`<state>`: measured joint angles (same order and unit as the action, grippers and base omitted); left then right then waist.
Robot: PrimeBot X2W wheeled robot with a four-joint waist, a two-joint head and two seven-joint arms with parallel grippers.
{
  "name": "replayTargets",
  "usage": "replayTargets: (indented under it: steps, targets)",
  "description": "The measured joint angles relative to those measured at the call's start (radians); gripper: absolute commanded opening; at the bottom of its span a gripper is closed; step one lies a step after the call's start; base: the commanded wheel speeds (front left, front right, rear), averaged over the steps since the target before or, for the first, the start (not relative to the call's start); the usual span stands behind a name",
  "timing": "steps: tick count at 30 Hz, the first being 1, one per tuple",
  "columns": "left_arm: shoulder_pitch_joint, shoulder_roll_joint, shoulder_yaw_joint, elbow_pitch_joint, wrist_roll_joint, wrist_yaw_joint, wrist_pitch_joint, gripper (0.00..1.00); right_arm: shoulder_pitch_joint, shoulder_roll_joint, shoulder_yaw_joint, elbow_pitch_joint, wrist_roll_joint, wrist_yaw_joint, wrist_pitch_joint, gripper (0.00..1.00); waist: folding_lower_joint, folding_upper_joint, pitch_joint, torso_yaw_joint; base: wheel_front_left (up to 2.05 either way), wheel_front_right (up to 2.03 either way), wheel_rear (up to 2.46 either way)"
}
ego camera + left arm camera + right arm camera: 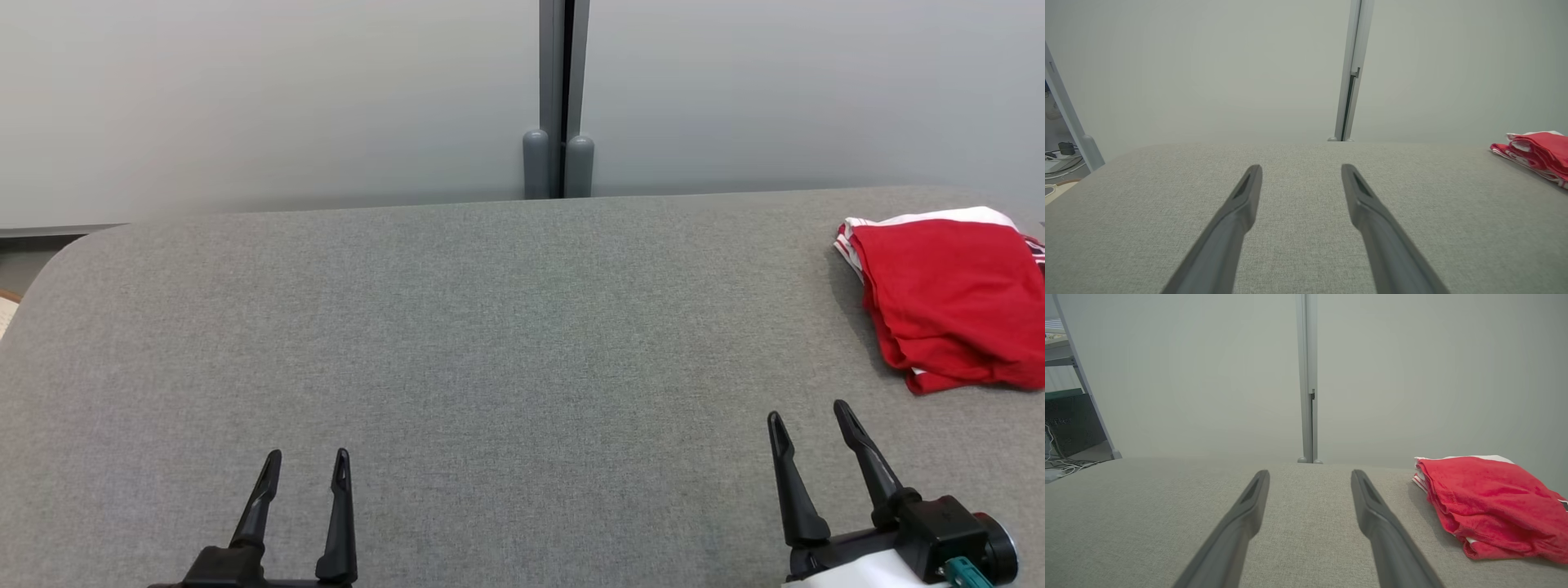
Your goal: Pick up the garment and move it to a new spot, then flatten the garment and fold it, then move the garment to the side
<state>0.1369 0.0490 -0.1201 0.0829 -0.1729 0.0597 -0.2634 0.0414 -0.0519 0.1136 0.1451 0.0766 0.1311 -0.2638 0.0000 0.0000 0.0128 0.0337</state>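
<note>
Garment (951, 298), red with white striped trim, lies in a compact, layered bundle at the far right of the grey fabric-covered table (490, 343), well apart from the bare middle; in the right wrist view it sits just off to the side of that arm's fingers, roughly squared, though its near hem is a little rumpled. The right gripper (807, 411) hovers low over the table on the near side of the bundle, its two dark fingers spread wide with nothing between them. The left gripper (307, 454) hangs at the lower left, well apart from the cloth, likewise splayed and empty. Behind the table stands a pale partition with a grey post (559, 98) at its seam. Judging by how the cloth lies, stacked and parked at the side, the fold and the move aside look done and the arms seem at rest; it could instead be the start, with the bundle not yet picked up. Either way the next move falls to both grippers: stay back at the near side and close empty, leaving the bundle where it lies
</note>
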Motion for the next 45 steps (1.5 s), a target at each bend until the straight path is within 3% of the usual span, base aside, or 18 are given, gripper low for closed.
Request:
replayTargets:
  steps: [5,6,11,45]
  targets:
    - [0.0,0.0,0.0,0.004,0.004,-0.001,0.0,1.0,0.0,0.001,-0.007,-0.005,0.009,0.0,0.0,1.0,0.0,0.0,-0.004,0.001,0.0,0.0,0.0]
    - [0.0,0.0,0.0,0.009,0.01,0.002,0.0,0.0,0.0,0.001,-0.007,-0.001,0.011,0.0,0.0,0.0,0.0,0.0,-0.004,0.001,0.0,0.0,0.0]
    - [0.011,-0.004,-0.004,0.044,-0.012,0.002,0.005,0.0,0.022,0.002,-0.004,0.031,0.03,0.0,0.001,0.0,0.0,0.0,-0.005,0.0,0.0,0.0,0.0]
    - [-0.07,0.023,0.051,0.095,-0.616,-0.072,0.124,0.0,-0.036,-0.022,-0.051,0.059,0.667,0.0,0.122,0.0,0.0,0.0,-0.006,-0.009,0.0,0.0,0.0]
